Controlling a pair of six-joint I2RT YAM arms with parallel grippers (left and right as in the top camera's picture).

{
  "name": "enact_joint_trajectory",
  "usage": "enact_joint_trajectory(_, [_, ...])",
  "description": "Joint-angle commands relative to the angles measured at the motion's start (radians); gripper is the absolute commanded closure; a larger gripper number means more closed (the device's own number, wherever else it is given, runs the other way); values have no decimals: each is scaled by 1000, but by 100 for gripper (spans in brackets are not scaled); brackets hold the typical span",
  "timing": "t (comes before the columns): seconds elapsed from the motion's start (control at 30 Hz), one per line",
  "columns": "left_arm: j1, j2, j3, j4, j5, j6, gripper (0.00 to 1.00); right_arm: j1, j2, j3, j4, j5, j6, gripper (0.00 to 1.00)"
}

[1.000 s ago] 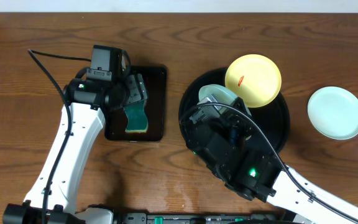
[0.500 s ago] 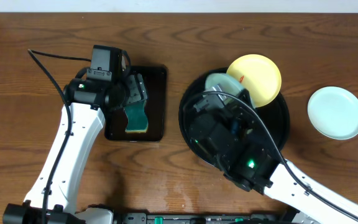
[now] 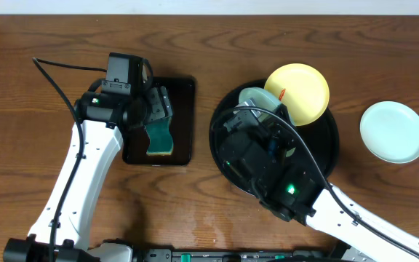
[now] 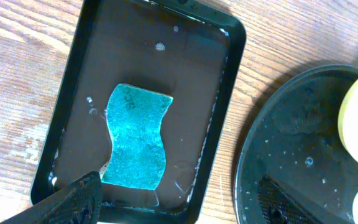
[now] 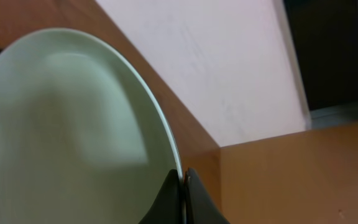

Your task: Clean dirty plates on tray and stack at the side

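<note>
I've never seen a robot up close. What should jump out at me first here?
The right gripper pinches the rim of a pale green plate, holding it tilted over the round black tray. A yellow plate with a red smear lies on the tray's far edge, and a teal sponge sits in a wet rectangular tray to the left.

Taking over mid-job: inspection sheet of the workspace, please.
Surface: brown wooden table.
Job's things: pale yellow round plate, red smear, overlapping rim of large round glossy black tray; pale mint-green round plate held over tray; second mint-green plate on table, right.
Clutter: teal sponge in small rectangular black tray.
Grippers: left gripper open above sponge; right gripper shut on mint-green plate's rim.
Cables: black cable along each arm.
Surroundings: pale wall.
</note>
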Motion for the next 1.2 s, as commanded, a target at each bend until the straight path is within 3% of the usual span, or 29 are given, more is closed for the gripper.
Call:
enact_joint_trajectory(0.0, [1, 3, 16, -2, 9, 10, 19, -23, 1, 3, -25, -27, 126, 99])
enact_joint_trajectory(0.1, [1, 3, 16, -2, 9, 10, 19, -82, -2, 3, -54, -82, 309, 99])
enact_joint_trajectory(0.3, [1, 3, 16, -2, 9, 10, 19, -332, -18, 3, -193, -546, 724, 99])
enact_joint_trajectory(0.47, [1, 3, 16, -2, 9, 10, 20, -683, -55, 3, -212, -951, 752, 99])
enact_joint_trajectory(0.63, [1, 3, 16, -2, 9, 10, 20, -1060, -62, 3, -213, -1207, 752, 99])
enact_joint_trajectory(0.9, [1, 3, 16, -2, 9, 10, 20, -1509, 3, 3, -200, -1202, 755, 99])
enact_joint_trajectory(1.17, [1, 3, 16, -2, 9, 10, 20, -1663, 191, 3, -177, -1082, 776, 99])
